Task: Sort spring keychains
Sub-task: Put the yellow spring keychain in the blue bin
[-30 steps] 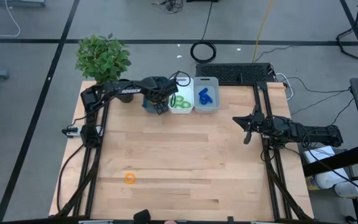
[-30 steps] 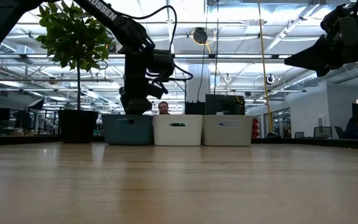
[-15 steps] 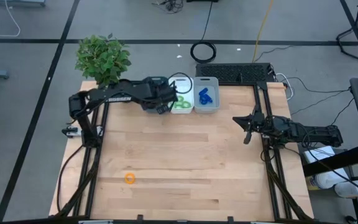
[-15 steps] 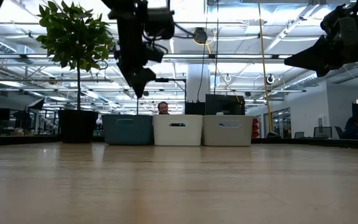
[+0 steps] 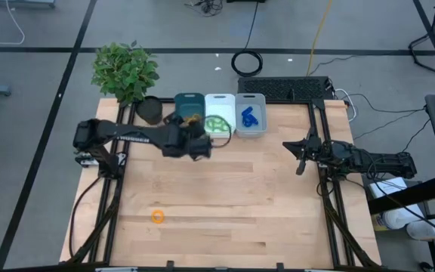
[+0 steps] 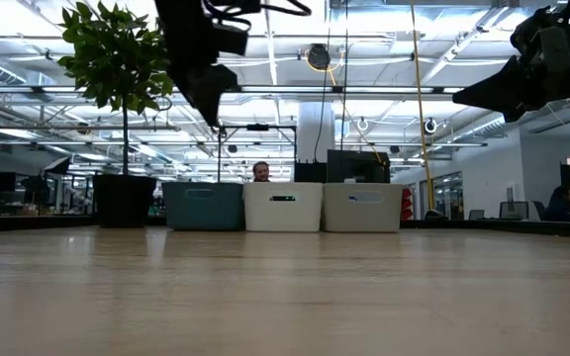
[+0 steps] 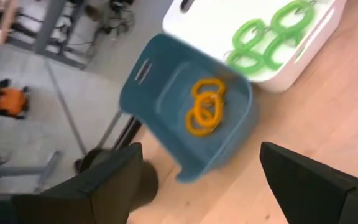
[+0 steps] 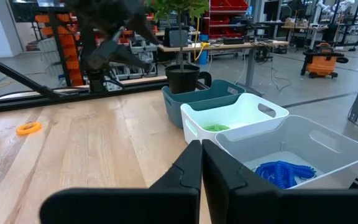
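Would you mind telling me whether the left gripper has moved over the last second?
Yes. The left gripper has pulled back from above the teal bin toward the table's middle, its fingers open and empty.

Pale matt wood table (image 5: 225, 196); 3 smooth plastic bins (image 5: 219, 115); glossy coiled plastic spring keychains (image 7: 205, 114)
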